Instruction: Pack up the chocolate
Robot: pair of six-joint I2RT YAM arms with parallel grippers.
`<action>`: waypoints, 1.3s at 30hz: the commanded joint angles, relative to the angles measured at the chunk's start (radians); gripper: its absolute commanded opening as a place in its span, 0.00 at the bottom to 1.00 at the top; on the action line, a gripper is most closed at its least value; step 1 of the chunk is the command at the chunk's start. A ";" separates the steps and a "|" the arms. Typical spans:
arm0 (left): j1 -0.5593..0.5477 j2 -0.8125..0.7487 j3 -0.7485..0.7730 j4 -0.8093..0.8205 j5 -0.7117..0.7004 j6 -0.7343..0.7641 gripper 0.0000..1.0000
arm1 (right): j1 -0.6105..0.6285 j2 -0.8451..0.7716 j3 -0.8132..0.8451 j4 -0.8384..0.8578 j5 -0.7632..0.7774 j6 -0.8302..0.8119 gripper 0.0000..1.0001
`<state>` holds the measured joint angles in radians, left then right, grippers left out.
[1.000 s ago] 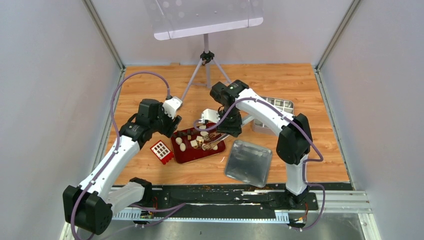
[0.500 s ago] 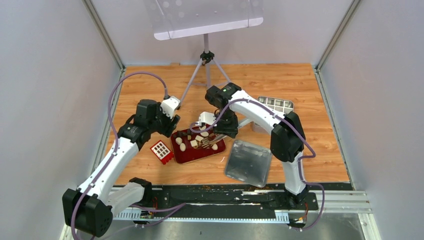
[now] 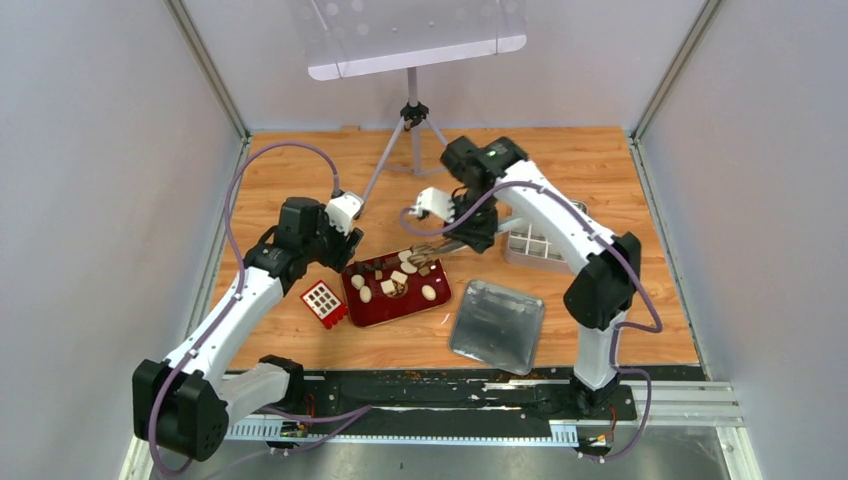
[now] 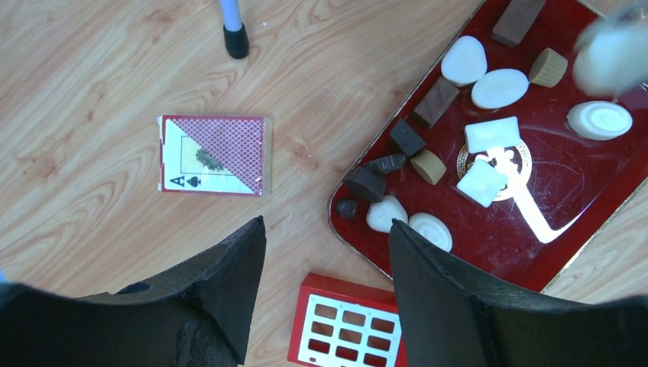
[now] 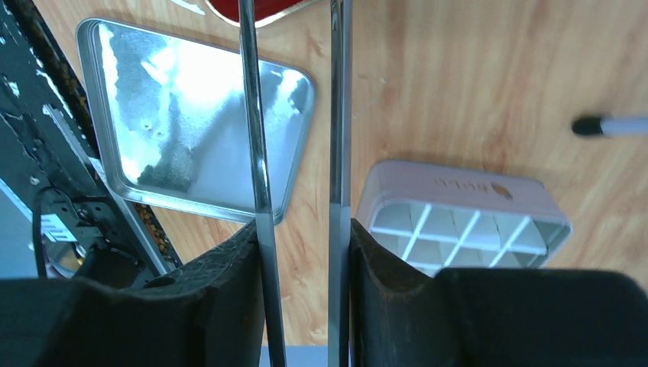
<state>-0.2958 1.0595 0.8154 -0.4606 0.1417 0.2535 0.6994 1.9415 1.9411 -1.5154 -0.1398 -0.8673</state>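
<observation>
Wood-grain tabletop (image 3: 300,170) floors your white-walled cell, and a black rail (image 3: 430,385) runs along its near edge. Closest to you, right of centre, lies a shallow metal tin (image 3: 497,325). Left of it lies a small red box (image 3: 323,300) with a white grid face, just beside the near-left corner of a red tray (image 3: 395,310).

All the chocolate (image 3: 428,292) you can see sits on that tray, cream ovals and squares mixed with brown blocks, mostly toward its left and far sides.

Your left gripper (image 3: 335,256) hovers over the tray's left edge with its fingers spread wide and nothing between them. Its wrist camera also shows you a playing card (image 4: 214,154), an ace of spades, flat on the wood left of the tray.

Your right gripper (image 3: 470,238) is pinching a pair of metal tongs (image 3: 428,250), one finger pressed against each blade, and the tips reach to the tray's far edge. Whether the tips carry a piece, you cannot tell.

Just right of that gripper, partly under the forearm, lies a white compartment tray (image 3: 548,240). Farther back, a tripod (image 3: 412,130) carries a pale panel (image 3: 415,40).
</observation>
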 commanded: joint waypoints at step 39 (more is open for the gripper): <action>0.006 0.070 0.053 0.014 0.136 -0.005 0.69 | -0.586 0.097 0.173 0.068 0.246 0.099 0.25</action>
<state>-0.2935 1.1557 0.8463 -0.4526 0.2569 0.2558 0.1188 2.0415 2.0766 -1.4834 0.0784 -0.7891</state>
